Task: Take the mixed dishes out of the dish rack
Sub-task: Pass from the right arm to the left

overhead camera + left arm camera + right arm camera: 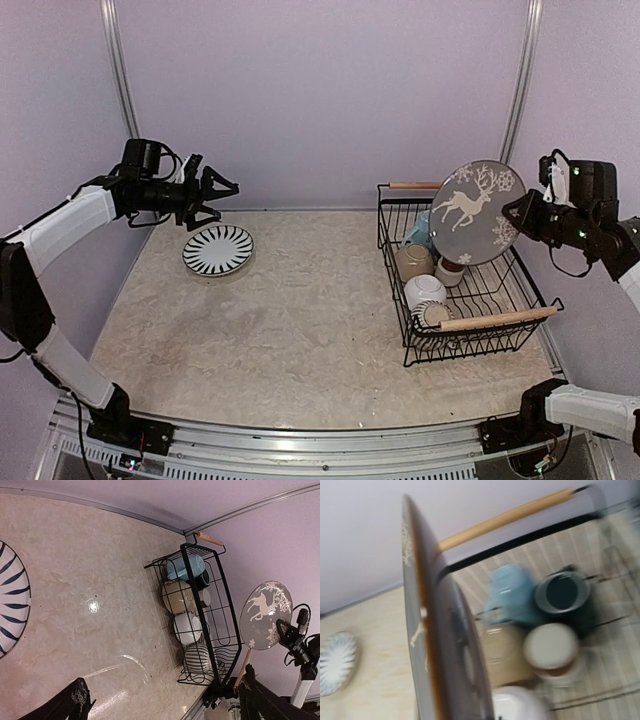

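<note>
The right tool (515, 212), clamped on the round dark deer-pattern ceramic plate (477, 212), should carry it clear of the black wire rack (497, 320) beneath; the left tool (225, 192) stands apart.

This was a robotics test cell rather than a kitchen. Plain lilac wall panels (320, 90) closed in the worktop (300, 340) from nine round to three o'clock, joined at bare aluminium posts (118, 70) near eleven and one. At six o'clock a slotted metal rail (320, 440) carried two bolted arm bases (118, 425), and loose cables (562, 268) trailed off the arms. The only homely things on the marble-look surface were a black wire dish rack (470, 345) at three o'clock and a striped plate (218, 250) at ten.
</note>
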You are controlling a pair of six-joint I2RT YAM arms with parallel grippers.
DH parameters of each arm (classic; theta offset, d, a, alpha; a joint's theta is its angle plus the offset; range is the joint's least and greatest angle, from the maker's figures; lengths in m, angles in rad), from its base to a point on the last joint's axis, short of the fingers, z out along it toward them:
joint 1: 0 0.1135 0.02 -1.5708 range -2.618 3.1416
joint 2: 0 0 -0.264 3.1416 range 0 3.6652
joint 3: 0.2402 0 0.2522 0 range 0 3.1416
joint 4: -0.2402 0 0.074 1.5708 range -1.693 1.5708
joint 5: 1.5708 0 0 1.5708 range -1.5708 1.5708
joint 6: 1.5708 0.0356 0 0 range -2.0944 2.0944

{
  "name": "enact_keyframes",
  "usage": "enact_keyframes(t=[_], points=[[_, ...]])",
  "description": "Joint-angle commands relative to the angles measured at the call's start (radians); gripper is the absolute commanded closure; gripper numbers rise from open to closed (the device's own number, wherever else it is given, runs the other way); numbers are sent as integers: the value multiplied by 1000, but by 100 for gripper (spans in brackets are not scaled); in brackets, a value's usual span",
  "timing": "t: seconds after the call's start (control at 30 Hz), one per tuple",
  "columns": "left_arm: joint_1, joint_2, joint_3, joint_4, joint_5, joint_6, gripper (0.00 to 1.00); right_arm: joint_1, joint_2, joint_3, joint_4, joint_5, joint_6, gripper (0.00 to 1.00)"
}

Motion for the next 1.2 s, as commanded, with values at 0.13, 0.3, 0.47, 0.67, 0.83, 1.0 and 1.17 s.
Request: enact_keyframes(t=[0.13, 0.3, 0.47, 0.67, 0.83, 1.0, 1.17], points=[[-108, 31, 2, 100, 181, -7, 1, 1, 71, -141, 550, -361, 209, 100], [-193, 40, 0, 112, 212, 6, 1, 66, 135, -194, 702, -382, 278, 100], [-251, 68, -5, 136, 250, -12, 2, 180, 231, -196, 804, -354, 287, 100], [-271, 107, -30, 213, 300, -84, 5, 304, 365, -187, 966, -384, 338, 100], [-287, 125, -46, 257, 320, -116, 10, 363, 469, -158, 1053, -415, 374, 100], [-291, 168, -31, 218, 295, -127, 27, 396, 531, -147, 1115, -439, 398, 100], [-286, 182, -23, 193, 265, -121, 35, 400, 530, -145, 1122, -441, 393, 100]])
